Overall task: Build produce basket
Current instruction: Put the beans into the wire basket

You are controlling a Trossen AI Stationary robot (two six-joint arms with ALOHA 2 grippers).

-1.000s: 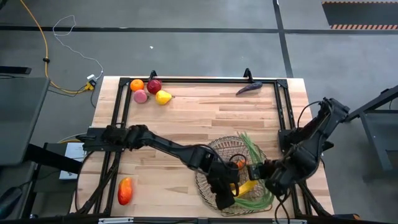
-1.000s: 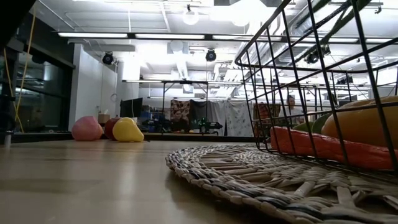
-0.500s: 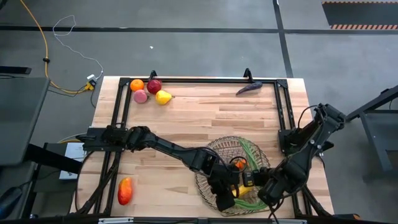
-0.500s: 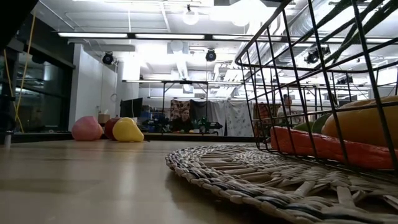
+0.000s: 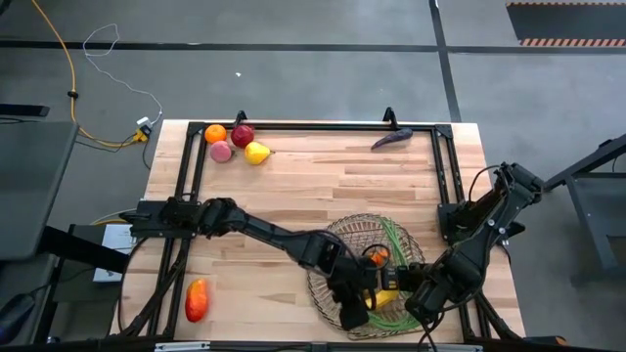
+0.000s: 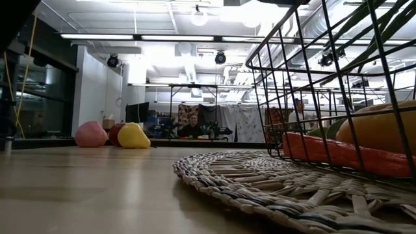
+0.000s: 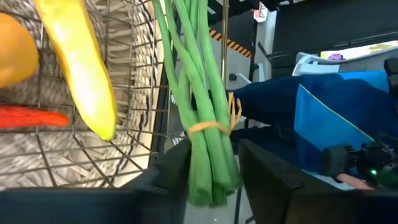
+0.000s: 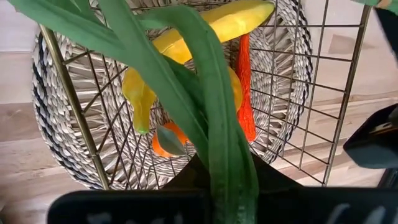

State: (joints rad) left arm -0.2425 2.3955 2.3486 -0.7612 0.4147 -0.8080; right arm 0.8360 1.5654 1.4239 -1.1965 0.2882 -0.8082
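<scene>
A light wooden desk with a black frame along its edges is seen. At its far left corner an orange, a dark red apple, a pink peach and a yellow pear are clustered. A purple eggplant is laid near the far right corner. A red-yellow mango is set by the near left corner. A round woven mat under the wire basket is placed toward the near right.

Both arms reach in low toward the near side. The left end effector has its fingers a little apart. The right end effector sits close beside it, fingers pinched tight together.
</scene>
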